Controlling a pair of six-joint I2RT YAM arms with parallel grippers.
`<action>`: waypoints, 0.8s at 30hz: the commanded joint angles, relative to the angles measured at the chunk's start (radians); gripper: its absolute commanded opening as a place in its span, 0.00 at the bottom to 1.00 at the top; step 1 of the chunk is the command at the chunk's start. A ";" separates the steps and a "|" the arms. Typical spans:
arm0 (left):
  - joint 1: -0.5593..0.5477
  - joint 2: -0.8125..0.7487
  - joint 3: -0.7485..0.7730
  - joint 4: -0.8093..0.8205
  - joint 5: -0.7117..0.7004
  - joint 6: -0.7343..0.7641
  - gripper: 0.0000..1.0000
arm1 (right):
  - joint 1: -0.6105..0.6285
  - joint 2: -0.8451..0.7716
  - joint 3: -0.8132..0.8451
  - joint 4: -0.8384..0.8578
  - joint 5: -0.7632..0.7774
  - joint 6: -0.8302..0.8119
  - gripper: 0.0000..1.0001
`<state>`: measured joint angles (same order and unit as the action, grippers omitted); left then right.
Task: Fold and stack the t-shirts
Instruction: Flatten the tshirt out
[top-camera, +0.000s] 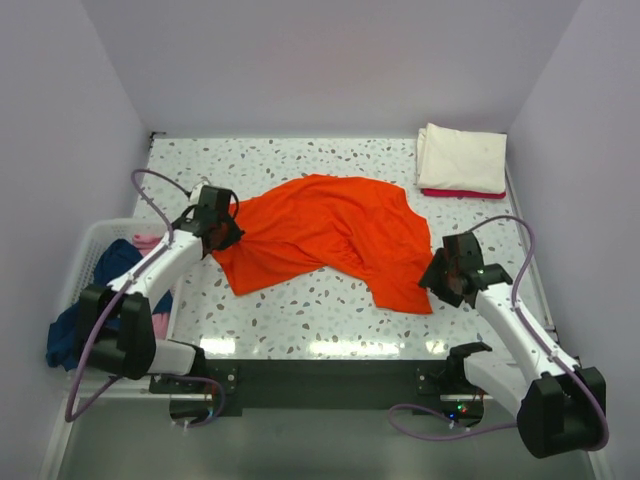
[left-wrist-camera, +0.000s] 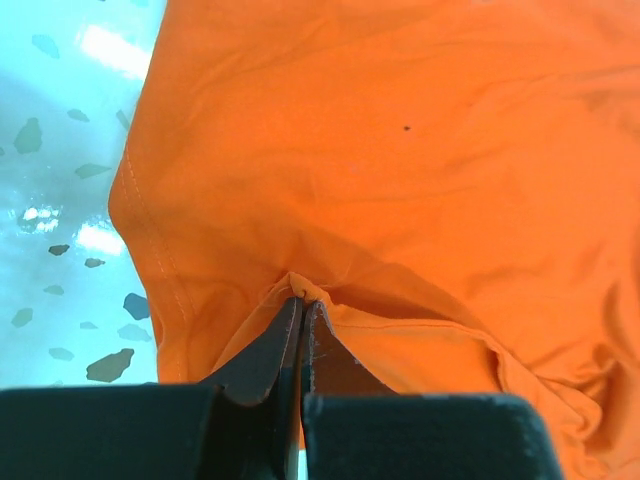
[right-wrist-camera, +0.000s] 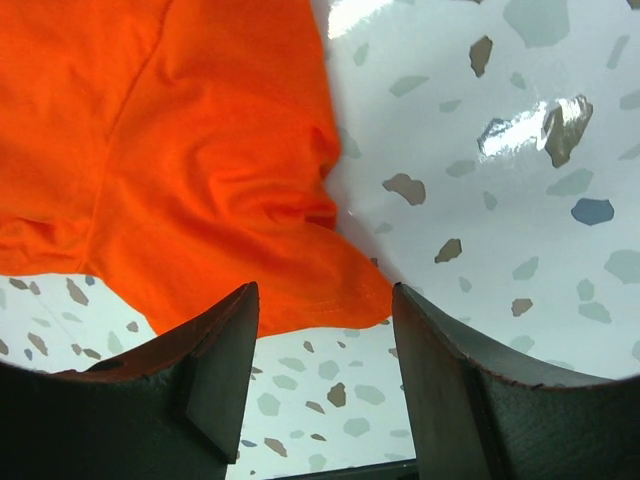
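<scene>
While the orange t-shirt (top-camera: 325, 240) lies spread but rumpled in the middle of the bench (top-camera: 300, 320), nothing of it is folded yet. Its long axis runs crosswise, from its left edge out to a corner that dips toward the near right.

The left end effector (left-wrist-camera: 300, 310) is at that left edge, pinched tight on a small ridge of the orange cloth just inside the stitched hem, its jaws closed with the fabric puckered between them. The right end effector (right-wrist-camera: 325, 300) stands at the opposite end with its jaws apart and holds nothing. The shirt's near-right corner reaches just into the gap ahead of its tips, and the rest of the cloth lies away to that arm's left. So each arm is nearer its own end of the shirt, and I judge the coming move turns on the right one closing on that corner. Whether it is low enough to catch the cloth cannot be told.

At the far right corner a folded cream-white shirt (top-camera: 462, 158) rests on a red shirt (top-camera: 460, 193). Off the left edge a basket (top-camera: 95, 240) holds a navy shirt (top-camera: 75, 330) and a pink shirt (top-camera: 150, 242)
</scene>
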<state>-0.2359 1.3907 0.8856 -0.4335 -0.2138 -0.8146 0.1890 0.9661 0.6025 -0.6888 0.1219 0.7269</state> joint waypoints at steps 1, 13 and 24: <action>0.007 -0.062 0.010 -0.008 0.019 0.029 0.00 | -0.002 -0.018 -0.030 -0.051 0.036 0.052 0.59; 0.007 -0.150 -0.048 0.010 0.106 0.064 0.00 | -0.002 0.147 -0.079 0.165 -0.018 0.078 0.56; 0.004 -0.263 -0.155 0.033 0.209 0.094 0.00 | 0.000 0.166 -0.006 0.132 -0.056 0.056 0.00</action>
<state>-0.2359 1.1751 0.7620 -0.4320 -0.0669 -0.7532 0.1890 1.1618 0.5278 -0.5278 0.0570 0.7952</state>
